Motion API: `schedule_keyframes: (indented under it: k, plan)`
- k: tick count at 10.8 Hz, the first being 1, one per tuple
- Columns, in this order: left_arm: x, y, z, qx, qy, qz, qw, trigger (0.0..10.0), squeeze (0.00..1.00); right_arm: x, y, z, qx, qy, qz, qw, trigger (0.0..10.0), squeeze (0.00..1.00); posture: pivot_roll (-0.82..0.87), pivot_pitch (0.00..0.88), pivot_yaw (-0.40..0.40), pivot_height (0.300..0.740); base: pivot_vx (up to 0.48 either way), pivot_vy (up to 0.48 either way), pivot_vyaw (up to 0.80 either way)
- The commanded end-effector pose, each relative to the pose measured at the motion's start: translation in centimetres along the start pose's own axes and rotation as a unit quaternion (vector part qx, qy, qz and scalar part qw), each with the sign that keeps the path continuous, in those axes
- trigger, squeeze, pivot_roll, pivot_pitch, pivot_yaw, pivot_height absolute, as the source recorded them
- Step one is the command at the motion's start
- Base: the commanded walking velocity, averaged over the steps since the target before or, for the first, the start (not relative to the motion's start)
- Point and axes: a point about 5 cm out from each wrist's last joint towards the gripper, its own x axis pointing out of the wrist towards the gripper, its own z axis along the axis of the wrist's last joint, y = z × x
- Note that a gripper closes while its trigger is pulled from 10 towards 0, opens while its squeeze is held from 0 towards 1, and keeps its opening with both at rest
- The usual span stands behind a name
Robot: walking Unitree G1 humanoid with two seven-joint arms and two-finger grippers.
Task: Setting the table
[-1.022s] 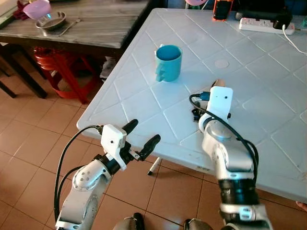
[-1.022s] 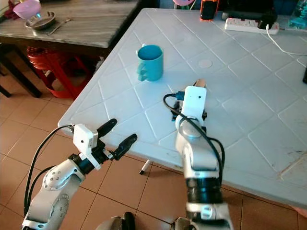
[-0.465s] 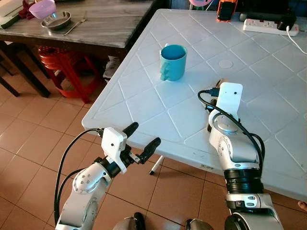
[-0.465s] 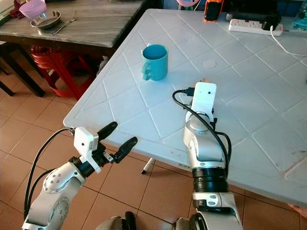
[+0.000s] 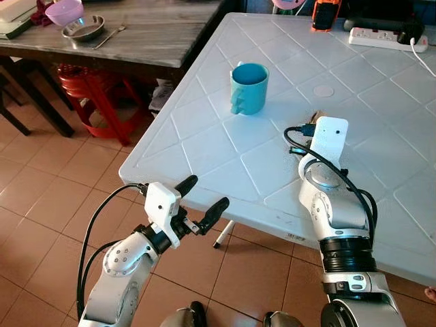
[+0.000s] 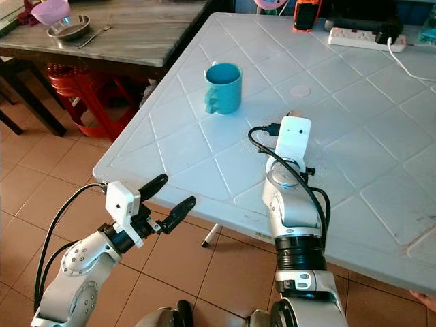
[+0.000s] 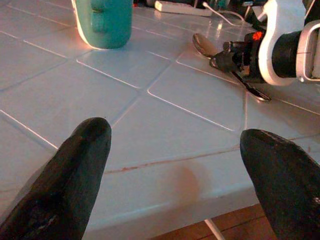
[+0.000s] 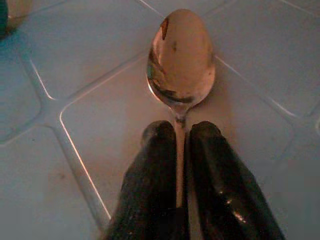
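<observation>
A teal mug (image 5: 248, 87) stands upright on the white plastic table (image 5: 381, 102), near its left side. My right gripper (image 8: 177, 131) rests low on the table to the right of the mug. It is shut on the handle of a metal spoon (image 8: 181, 60), whose bowl lies face up on the tabletop. The spoon's bowl (image 7: 202, 44) also shows in the left wrist view, ahead of the right wrist. My left gripper (image 5: 204, 192) hangs open and empty just off the table's near edge, over the floor.
A dark wooden table (image 5: 157, 34) stands at the back left with a metal bowl (image 5: 83, 28), a purple bowl (image 5: 64, 11) and a fork. Red stools (image 5: 92, 92) sit beneath it. A power strip (image 5: 385, 37) lies at the white table's far edge. The floor is tiled.
The camera view has shifted slightly. The left arm keeps its place relative to the table, and the right arm has moved slightly to the right, its gripper still shut on the spoon.
</observation>
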Motion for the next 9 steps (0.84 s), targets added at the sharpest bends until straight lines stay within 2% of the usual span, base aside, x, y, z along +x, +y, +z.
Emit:
schedule_keyframes:
  k: [1,5,8,9]
  plan:
    - [-0.3,-0.1,0.1,0.007,0.002,-0.004,1.000,10.0,0.00,0.3,-1.0,-2.6,-0.003,0.055,-0.019,0.998,0.0,0.00,-0.09,0.226,0.128,0.740,0.000,0.000,0.00]
    - [-0.1,-0.7,0.8,0.000,-0.016,-0.029,0.999,10.0,0.00,0.2,-0.9,-2.9,0.004,0.058,-0.006,0.998,0.0,0.00,-0.09,0.223,0.121,0.740,0.000,0.000,0.00]
    - [0.1,-0.6,0.8,0.001,-0.018,-0.024,1.000,10.0,0.00,0.2,-0.3,-2.6,0.013,0.048,0.016,0.999,0.0,0.00,-0.09,0.212,0.117,0.740,0.000,0.000,0.00]
    - [0.3,0.7,0.9,0.017,-0.023,0.025,0.999,10.0,0.00,-0.5,0.7,-0.7,0.043,-0.015,0.067,0.997,0.0,0.00,-0.10,0.201,0.114,0.740,0.000,0.000,0.00]
